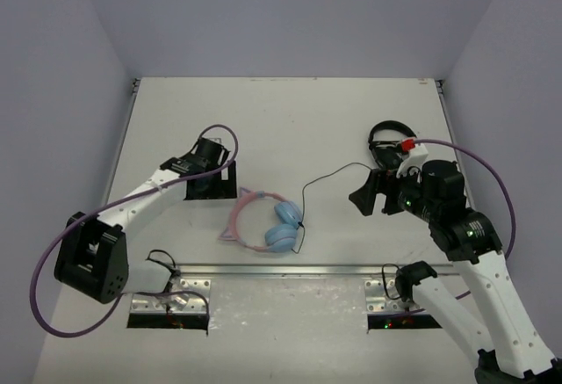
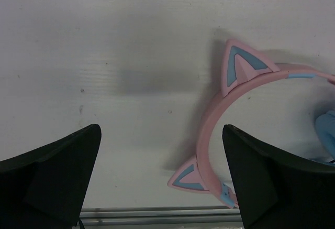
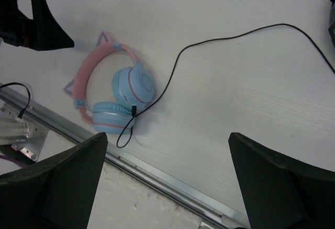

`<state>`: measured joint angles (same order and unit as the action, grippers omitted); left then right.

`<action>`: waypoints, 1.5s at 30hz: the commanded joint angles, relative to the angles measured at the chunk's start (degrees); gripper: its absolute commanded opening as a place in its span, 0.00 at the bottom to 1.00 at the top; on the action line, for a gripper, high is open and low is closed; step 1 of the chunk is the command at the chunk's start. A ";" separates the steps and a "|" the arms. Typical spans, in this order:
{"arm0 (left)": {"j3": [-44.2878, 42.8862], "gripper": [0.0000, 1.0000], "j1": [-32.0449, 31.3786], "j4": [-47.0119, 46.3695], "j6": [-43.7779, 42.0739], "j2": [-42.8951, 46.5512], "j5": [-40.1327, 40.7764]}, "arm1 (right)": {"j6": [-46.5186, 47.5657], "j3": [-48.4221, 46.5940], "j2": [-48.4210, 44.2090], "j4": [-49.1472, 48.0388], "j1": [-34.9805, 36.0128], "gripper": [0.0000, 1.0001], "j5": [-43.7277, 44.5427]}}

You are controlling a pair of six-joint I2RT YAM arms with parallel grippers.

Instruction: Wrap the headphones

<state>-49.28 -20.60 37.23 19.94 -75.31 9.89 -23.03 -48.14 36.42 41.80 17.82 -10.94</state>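
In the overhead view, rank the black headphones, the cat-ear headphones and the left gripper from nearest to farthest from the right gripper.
1. Black headphones, just beyond the right gripper, far right.
2. Cat-ear headphones, mid-table, to its left.
3. Left gripper, on the left side.

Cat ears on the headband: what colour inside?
The cat ears have blue centres, pink rims; left wrist view.

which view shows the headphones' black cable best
Right wrist view: the cable runs large and unobstructed from the earcups. The top external view shows it smaller; the left wrist view shows the pink headband and part of a blue earcup, no cable.
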 commanded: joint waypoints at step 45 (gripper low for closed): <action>-32.19 0.00 -22.11 12.43 9.06 18.27 16.48 | -6.69 25.55 22.19 -95.58 7.92 0.96 -33.81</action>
<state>-77.56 -42.35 54.30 29.69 -56.80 29.63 -32.29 -19.33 55.81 -43.77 23.92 -47.24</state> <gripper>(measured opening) 0.109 0.968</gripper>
